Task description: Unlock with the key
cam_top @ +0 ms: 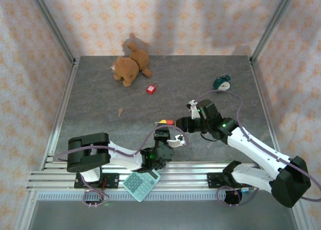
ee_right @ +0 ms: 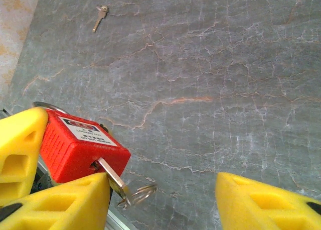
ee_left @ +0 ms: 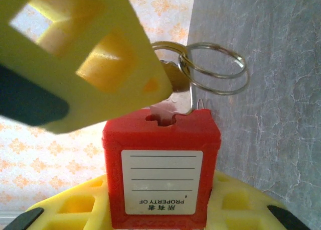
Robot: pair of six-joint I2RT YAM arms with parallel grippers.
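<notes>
Padlock: red plastic padlock with a white label, at the front-middle of the grey marble-patterned tabletop.
Key: silver key seated in the padlock's keyhole, two wire rings threaded through its head.
Left claw: pinching the padlock's body.
Right claw: partly open, one yellow finger just beside the key.

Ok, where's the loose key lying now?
The loose key lies on the table, left of centre in the top view, just below the teddy bear.
</notes>
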